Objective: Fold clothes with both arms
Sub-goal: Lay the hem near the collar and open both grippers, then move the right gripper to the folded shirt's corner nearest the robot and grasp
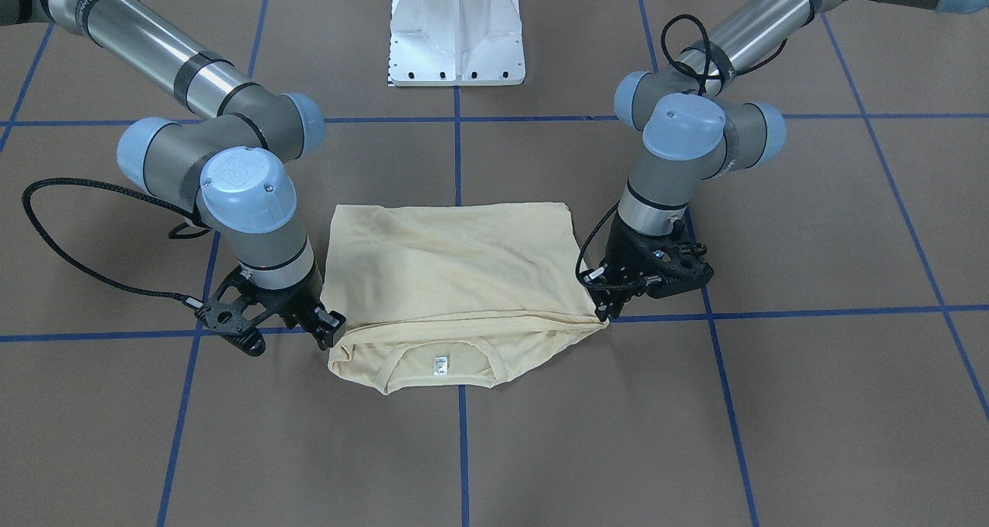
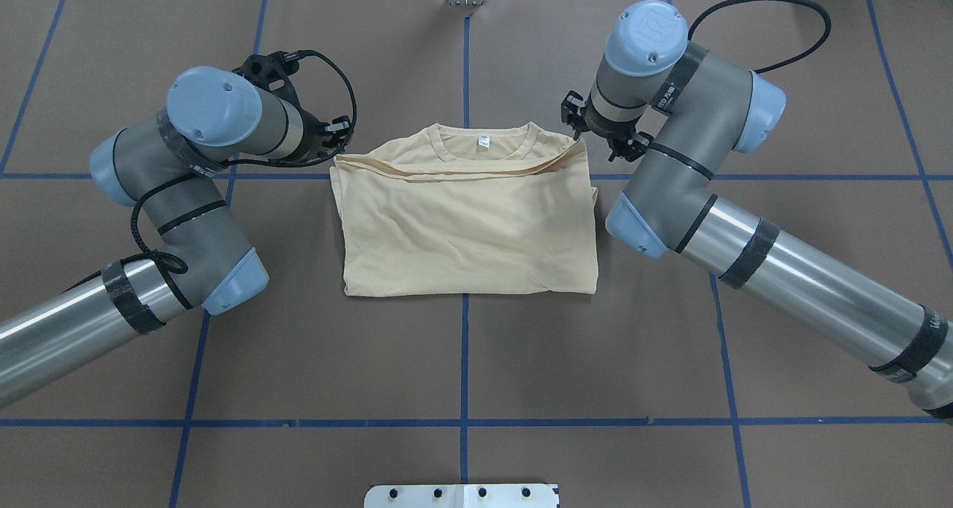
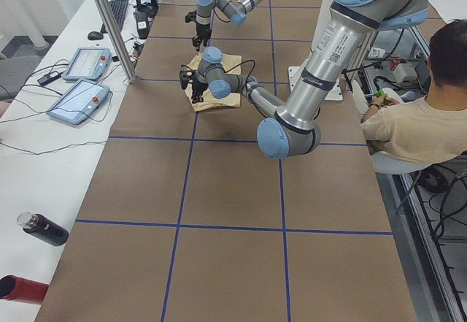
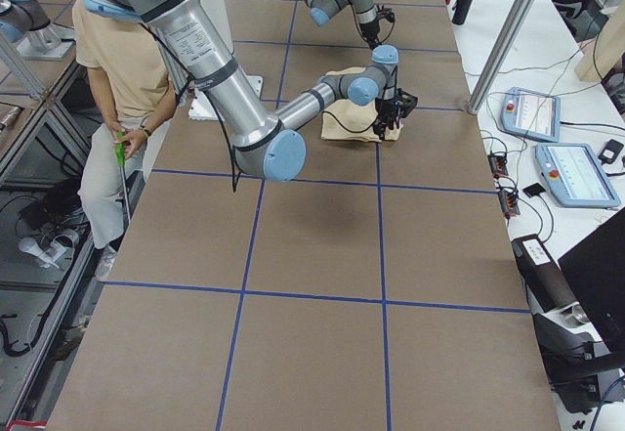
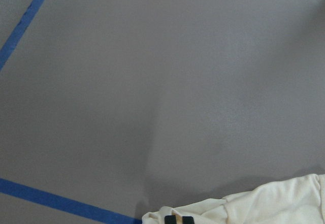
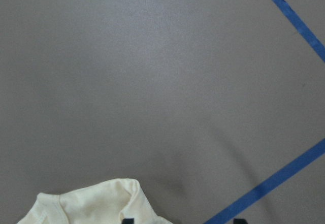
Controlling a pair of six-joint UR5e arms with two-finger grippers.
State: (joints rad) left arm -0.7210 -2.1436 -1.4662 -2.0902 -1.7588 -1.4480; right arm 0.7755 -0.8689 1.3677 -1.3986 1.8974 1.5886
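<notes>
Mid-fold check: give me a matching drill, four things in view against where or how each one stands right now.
Things:
1. left gripper
2. right gripper
3. neck label
4. T-shirt

States:
A. jaws spread wide at a collar-end corner
B. folded over on the table, collar edge on the side away from the robot
C. small and white, inside the neckline
D. jaws nearly shut at a collar-end corner, cream cloth between them

Pairs: 1-D, 2-A, 3-C, 4-B.
</notes>
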